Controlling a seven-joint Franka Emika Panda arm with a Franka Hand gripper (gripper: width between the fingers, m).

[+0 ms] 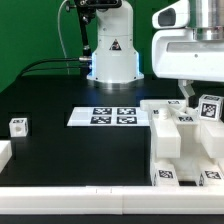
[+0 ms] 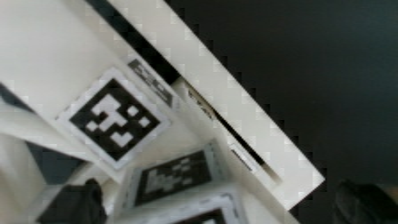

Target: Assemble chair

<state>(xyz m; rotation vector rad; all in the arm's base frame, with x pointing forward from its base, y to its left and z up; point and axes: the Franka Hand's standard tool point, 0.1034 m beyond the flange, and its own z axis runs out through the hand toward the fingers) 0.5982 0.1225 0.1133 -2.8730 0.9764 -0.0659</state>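
Chair parts (image 1: pixel 178 140) run off-frame; the tool (image 1: pixel 187 97) shows only one finger.

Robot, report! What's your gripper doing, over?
Gripper open, empty, over the chair parts. Chair unfinished; one small block sits apart. Marker board not in the way.

You get bright, even light in the exterior view; the white chair parts (image 1: pixel 178 135) below the claw (image 1: pixel 186 96) glare and lose their edges. The wrist view is soft all over: the tag (image 2: pixel 112 115) ahead of the claw is blurred, and the fingertips (image 2: pixel 71 205) are dark smears.
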